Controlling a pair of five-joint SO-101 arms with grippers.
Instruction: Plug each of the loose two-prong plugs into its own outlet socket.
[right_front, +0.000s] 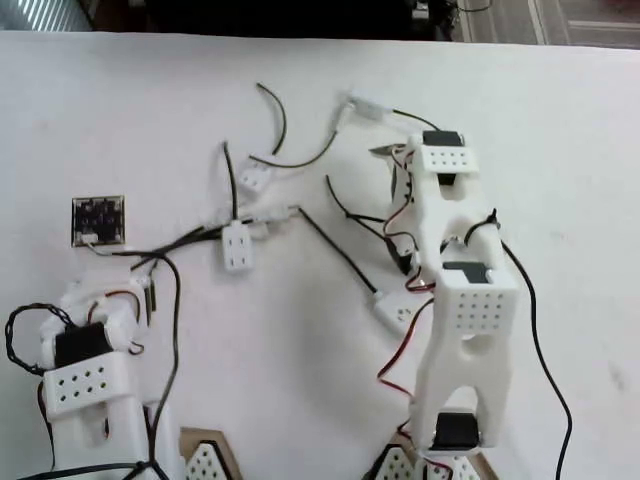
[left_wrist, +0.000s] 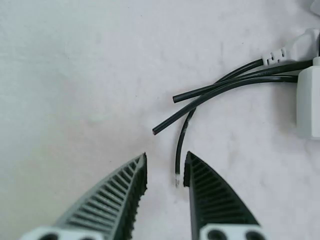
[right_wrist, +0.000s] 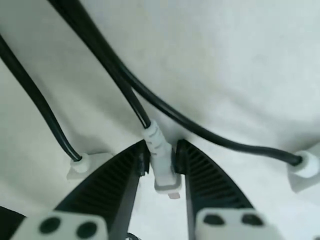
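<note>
Two arms stand at the near edge of the white bench (right_front: 560, 120): the left arm (right_front: 85, 375) at the near left, and the right arm (right_front: 465, 300) stretched toward the far side.

The right claw (right_wrist: 162, 145) is closed on one white plug (right_wrist: 164, 175), with a ribbed finger pressed against each side of it. The plug's black cord (right_wrist: 131, 100) runs away from the claw. Two more black cords cross that view. One ends in a white fitting (right_wrist: 82, 165) just beside one finger, the other in a second white fitting (right_wrist: 304, 167) farther off on the other side.

The left claw (left_wrist: 165, 156) is narrowly parted and grips nothing. One thin cord end (left_wrist: 178, 160) lies on the bench in the gap, just beside one finger. Two thicker cut cord ends (left_wrist: 200, 92) lie a little beyond the tips. All three run back toward a white socket block (left_wrist: 310, 100) at the edge of that view, beside a white plug boot (left_wrist: 290, 50).

From above, three white socket blocks can be counted. One (right_front: 237, 245) sits mid-bench, a smaller one (right_front: 256, 177) is farther off, and a third (right_front: 395, 310) lies just left of the right arm. One more white plug piece (right_front: 365, 105) lies at the far side. A single dark square board (right_front: 98, 220) lies at the left, well apart from the sockets
</note>
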